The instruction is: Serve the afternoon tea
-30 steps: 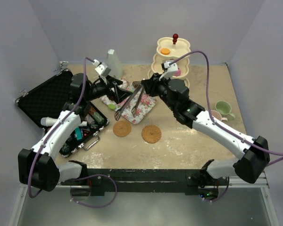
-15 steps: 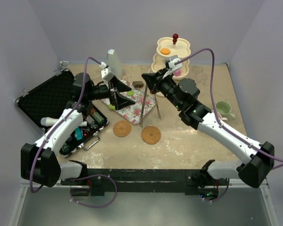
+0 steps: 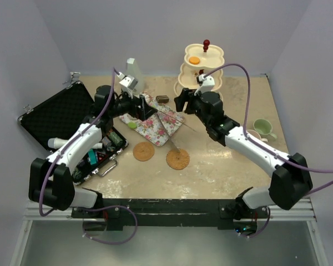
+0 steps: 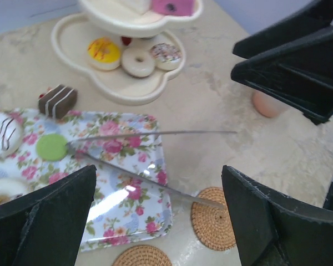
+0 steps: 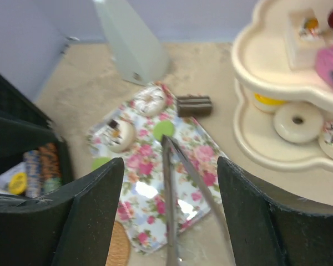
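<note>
Metal tongs (image 4: 150, 133) lie loose across the floral tray (image 3: 158, 132), one leg reaching onto a woven coaster (image 3: 178, 159). My right gripper (image 5: 170, 162) hovers open above the tongs, touching nothing. My left gripper (image 4: 160, 169) is wide open over the tray's near part, empty. On the tray sit white donuts (image 5: 121, 134), green discs (image 4: 51, 147) and a chocolate cake (image 4: 57, 100) at its edge. The cream three-tier stand (image 3: 202, 75) behind holds donuts (image 4: 140, 61) and a pink cake (image 4: 172, 6). Green mug (image 3: 263, 128) and pink mug (image 3: 253, 135) stand to the right.
A second coaster (image 3: 144, 151) lies in front of the tray. The open black tool case (image 3: 58, 116) fills the left side. A grey pyramid (image 3: 134, 71) stands behind the tray. The two grippers face each other closely over the tray.
The right gripper, shut on the upright tongs before, has opened and let them go; they now lie across tray and coaster. The left gripper shifted slightly right.
</note>
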Controlling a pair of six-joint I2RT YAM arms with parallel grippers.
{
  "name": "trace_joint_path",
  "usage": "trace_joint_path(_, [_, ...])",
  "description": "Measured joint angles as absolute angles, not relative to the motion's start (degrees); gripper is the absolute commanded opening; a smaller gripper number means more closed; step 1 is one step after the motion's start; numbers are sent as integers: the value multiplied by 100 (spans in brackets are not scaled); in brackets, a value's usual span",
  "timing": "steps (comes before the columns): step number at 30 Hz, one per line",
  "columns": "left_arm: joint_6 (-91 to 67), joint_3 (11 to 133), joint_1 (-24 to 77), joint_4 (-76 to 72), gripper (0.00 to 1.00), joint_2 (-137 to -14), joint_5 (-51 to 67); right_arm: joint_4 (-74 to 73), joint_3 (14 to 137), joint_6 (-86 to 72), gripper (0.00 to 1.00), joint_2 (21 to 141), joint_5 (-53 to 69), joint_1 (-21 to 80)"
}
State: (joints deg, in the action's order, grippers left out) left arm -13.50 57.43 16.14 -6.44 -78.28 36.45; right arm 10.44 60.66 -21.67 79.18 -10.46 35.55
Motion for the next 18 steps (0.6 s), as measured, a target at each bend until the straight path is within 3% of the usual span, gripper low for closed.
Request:
trace_joint_path(5, [-1444, 5743, 1588, -281, 100, -7905, 2602, 897, 6121, -1802, 74, 8661, -1098, 3529])
trace_joint_path(14, [-1800, 5725, 1240, -204, 100, -7627, 1428, 548, 7317, -397, 73, 10433, -902, 3846])
trace_joint_path(18, [-1852, 5725, 1201, -209, 100, -7535, 1232, 338, 7526, 34, 65, 10954, -628, 3846])
